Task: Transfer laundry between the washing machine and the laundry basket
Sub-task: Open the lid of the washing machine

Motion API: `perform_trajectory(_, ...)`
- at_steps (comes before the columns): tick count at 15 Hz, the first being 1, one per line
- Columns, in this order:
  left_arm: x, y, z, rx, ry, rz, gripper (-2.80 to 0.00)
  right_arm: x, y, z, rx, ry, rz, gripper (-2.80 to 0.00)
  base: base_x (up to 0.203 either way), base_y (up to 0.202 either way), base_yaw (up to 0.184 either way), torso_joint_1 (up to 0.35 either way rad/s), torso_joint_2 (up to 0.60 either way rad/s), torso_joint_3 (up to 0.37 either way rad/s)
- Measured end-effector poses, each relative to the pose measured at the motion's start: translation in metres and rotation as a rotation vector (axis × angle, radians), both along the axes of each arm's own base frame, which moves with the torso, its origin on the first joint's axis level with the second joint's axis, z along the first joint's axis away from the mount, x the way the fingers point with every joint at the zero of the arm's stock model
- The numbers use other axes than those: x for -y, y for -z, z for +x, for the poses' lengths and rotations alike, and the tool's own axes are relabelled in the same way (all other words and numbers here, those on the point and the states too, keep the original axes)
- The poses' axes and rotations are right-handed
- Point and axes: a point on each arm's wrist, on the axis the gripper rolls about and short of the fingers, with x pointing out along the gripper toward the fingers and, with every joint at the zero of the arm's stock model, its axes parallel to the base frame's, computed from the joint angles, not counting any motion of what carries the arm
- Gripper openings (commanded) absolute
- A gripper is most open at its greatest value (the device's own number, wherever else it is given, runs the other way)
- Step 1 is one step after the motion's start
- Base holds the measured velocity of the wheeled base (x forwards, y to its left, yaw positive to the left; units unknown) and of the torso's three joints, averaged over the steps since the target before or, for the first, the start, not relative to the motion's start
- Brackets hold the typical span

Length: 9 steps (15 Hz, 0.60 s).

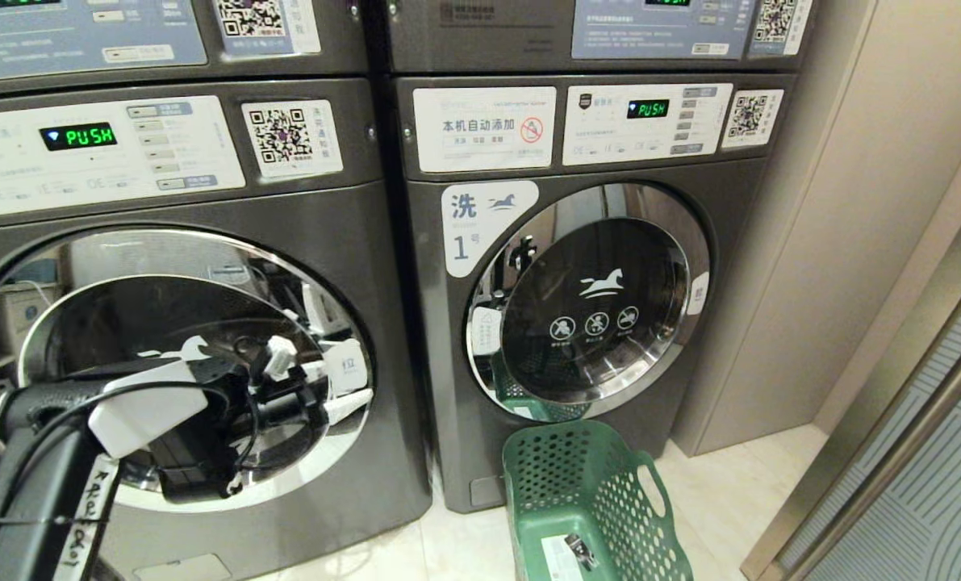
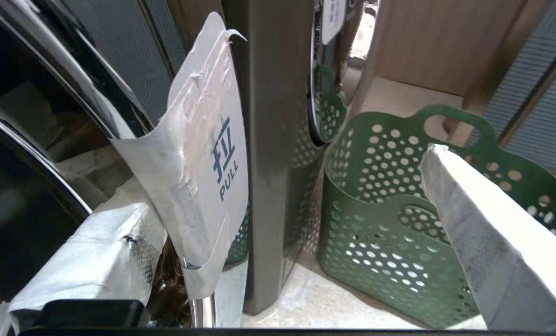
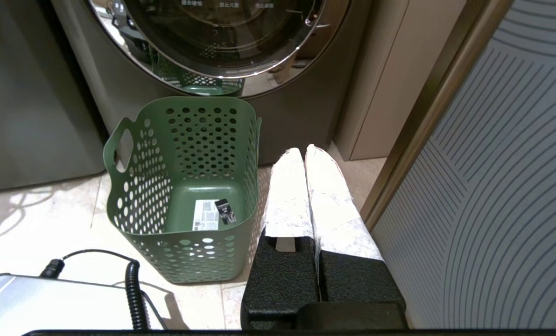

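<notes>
Your left tool: arm raised and reaching forward, white-wrapped fingers spread wide, the washer door's handle between them. Your right tool: low, fingers pressed together, empty.

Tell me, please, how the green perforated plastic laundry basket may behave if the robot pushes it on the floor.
The green perforated plastic laundry basket probably slides easily: it holds no clothes, only a paper label, and stands on smooth floor tiles. Its thin, hole-filled walls suggest it is light and may flex. Tall and narrow, it could tip if pushed near the rim.
</notes>
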Motion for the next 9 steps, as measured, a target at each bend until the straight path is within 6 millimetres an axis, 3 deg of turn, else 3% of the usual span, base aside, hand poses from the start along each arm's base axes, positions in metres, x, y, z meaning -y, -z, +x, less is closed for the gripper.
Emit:
perform_trajectory(5,-0.003,-0.002,-0.002,0.001,-0.023,0.005,0.00,0.000,0.000,0.000,0.001,0.000,0.000,-2.80,0.000,0.000,0.000,0.000,0.00,0.000)
perform_trajectory(7,-0.022,-0.003,-0.004,-0.008,-0.055,0.005,0.00,0.000,0.000,0.000,0.001,0.001,0.000,-2.80,0.000,0.000,0.000,0.000,0.00,0.000)
perform_trajectory(9,-0.055,-0.004,-0.010,-0.021,-0.122,0.006,0.00,0.000,0.000,0.000,0.000,0.000,0.000,-2.80,0.000,0.000,0.000,0.000,0.00,0.000)
